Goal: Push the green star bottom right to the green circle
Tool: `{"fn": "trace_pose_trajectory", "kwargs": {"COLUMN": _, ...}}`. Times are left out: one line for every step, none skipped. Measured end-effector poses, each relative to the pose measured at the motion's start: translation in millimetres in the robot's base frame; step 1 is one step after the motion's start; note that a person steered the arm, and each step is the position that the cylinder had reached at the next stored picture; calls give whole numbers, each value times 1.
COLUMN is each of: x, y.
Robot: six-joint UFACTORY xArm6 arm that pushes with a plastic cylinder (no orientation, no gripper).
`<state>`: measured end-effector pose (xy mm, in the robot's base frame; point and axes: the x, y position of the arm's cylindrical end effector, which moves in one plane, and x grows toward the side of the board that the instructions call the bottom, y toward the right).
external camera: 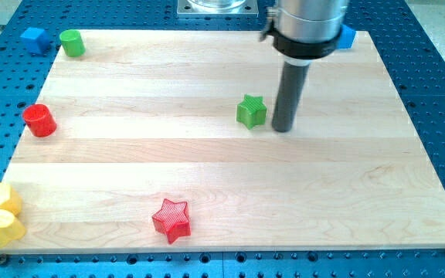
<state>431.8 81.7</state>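
The green star [251, 111] lies on the wooden board a little right of centre, in the upper half. My tip [283, 129] stands just to the star's right, a small gap away from it. The green circle [72, 43], a short cylinder, sits at the board's top left corner, far from the star and the tip.
A red cylinder [39, 120] sits at the left edge. A red star [171, 219] lies near the bottom edge. Two yellow blocks [0, 212] sit at the bottom left corner. One blue block [34, 38] lies off the board at top left, another [347, 36] behind the arm at top right.
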Motion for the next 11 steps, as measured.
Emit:
{"fn": "trace_pose_trajectory", "kwargs": {"x": -5, "y": -55}}
{"fn": "trace_pose_trajectory", "kwargs": {"x": -26, "y": -107}}
{"fn": "trace_pose_trajectory", "kwargs": {"x": -55, "y": -104}}
{"fn": "trace_pose_trajectory", "kwargs": {"x": -46, "y": -67}}
{"fn": "trace_pose_trajectory", "kwargs": {"x": -73, "y": -71}}
{"fn": "trace_pose_trajectory", "kwargs": {"x": -104, "y": -131}}
{"fn": "trace_pose_trajectory", "kwargs": {"x": -127, "y": -168}}
{"fn": "trace_pose_trajectory", "kwargs": {"x": -132, "y": -219}}
{"fn": "trace_pose_trajectory", "kwargs": {"x": -116, "y": -244}}
{"fn": "trace_pose_trajectory", "kwargs": {"x": -97, "y": -277}}
{"fn": "trace_pose_trajectory", "kwargs": {"x": -106, "y": -297}}
